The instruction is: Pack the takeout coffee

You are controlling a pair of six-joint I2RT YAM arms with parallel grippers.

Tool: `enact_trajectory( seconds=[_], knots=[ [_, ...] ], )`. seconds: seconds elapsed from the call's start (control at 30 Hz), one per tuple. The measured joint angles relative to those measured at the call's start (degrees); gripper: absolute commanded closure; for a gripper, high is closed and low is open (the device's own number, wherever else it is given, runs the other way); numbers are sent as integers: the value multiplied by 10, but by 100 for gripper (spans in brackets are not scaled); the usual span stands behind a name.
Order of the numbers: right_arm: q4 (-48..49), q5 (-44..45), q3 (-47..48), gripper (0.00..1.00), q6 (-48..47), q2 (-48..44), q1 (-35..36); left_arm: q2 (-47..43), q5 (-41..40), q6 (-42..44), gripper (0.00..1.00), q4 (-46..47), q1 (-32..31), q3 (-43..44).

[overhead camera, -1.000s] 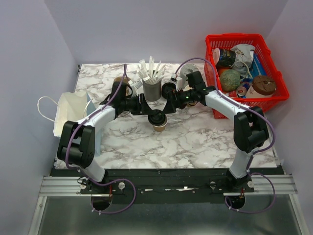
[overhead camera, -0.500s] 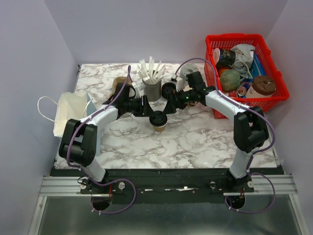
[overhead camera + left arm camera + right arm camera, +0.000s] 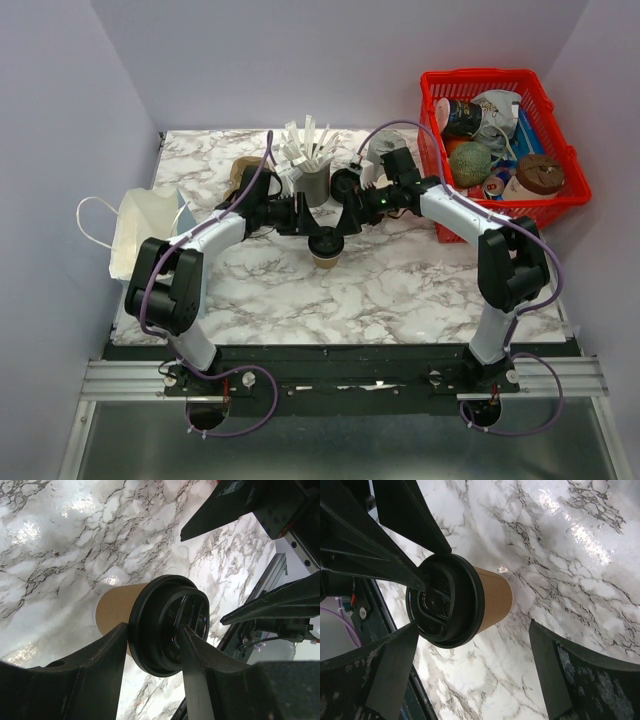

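No text I can read anywhere, raised marks on the black lid of the coffee cup too blurred to make out, basket labels too small

Matt kraft-paper coffee cup, glossy black plastic lid, polished marble-look table.

Tan cup, black lid, white grey-veined marble table, seemingly red basket
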Motion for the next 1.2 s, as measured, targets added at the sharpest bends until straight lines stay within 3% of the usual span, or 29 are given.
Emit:
enact_trajectory(
  seconds=[0.27,0.53,1.0,1.2],
  knots=[
    [-5,-1,-11,1,0,0,0,10,0,2,46,-2,-8,8],
    [-5,-8,-11,2,0,16,0,10,-4,24,39,-11,-2,13],
    [-9,-33,-11,4,-19,34,0,-3,71,9,40,27,26,-23],
    [-9,-45,-11,6,-19,41,0,-3,81,8,45,29,26,-44]
  ],
)
